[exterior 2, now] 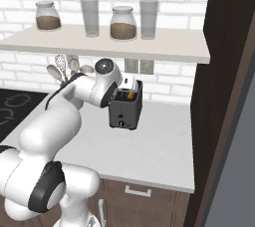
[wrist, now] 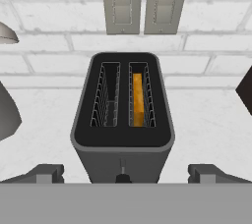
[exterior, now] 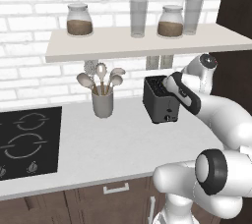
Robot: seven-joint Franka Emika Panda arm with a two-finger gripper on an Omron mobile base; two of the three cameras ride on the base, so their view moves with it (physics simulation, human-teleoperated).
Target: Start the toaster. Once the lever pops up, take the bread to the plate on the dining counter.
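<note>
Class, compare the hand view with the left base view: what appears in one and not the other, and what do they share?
Hand view alone: the bread glowing orange in the right slot of the toaster, and the open gripper with its tips set wide either side of the toaster's front.
Left base view alone: the black hob, the shelf with jars and glasses.
Both: the toaster, the wall switches behind it, the utensil cup and the brick wall.

toaster (wrist: 123, 144) dk grey-black, wire-ribbed slots | bread (wrist: 138, 100) orange-tan | wall (exterior: 44, 16) white brick, pale grey grout | worktop (exterior: 113, 144) lt grey | hob (exterior: 27, 142) black, grey ring marks | utensil cup (exterior: 102, 102) grey | shelf (exterior: 147, 39) off-white | jars (exterior: 79, 20) clear, brown fill
</note>
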